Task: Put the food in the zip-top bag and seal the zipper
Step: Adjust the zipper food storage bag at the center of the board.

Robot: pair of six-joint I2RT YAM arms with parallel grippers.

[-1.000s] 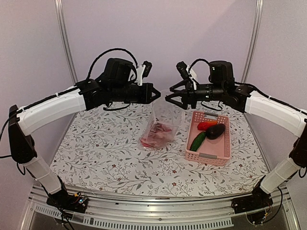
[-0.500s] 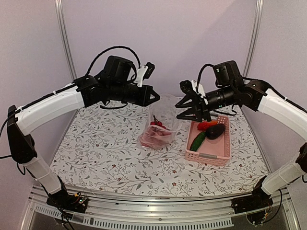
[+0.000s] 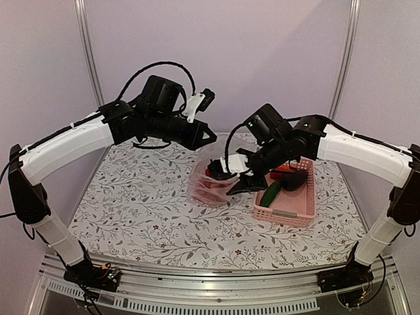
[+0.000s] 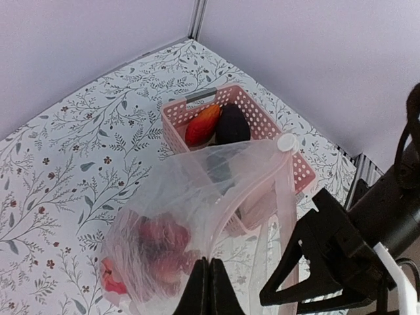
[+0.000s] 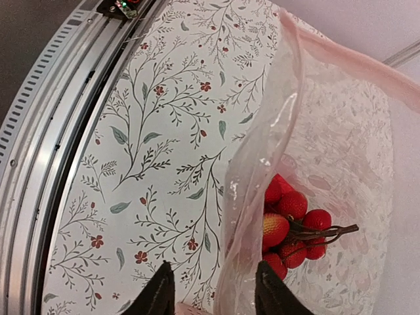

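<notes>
Hanging by its top edge from the left claw [image 4: 209, 275], whose fingers are pinched together on the film, the zip-top bag [image 4: 197, 210] rests on the floral surface [image 3: 138, 210] just beside the pink basket [image 3: 289, 211], with the cluster of red-yellow fruits [image 5: 289, 223] inside it. The right claw [image 5: 213, 292] is at the bag's mouth, fingers apart, the bag wall between them. The green cucumber [image 3: 270, 193], dark purple eggplant [image 4: 231, 123] and red-orange pepper [image 4: 202, 125] lie in the basket.
</notes>
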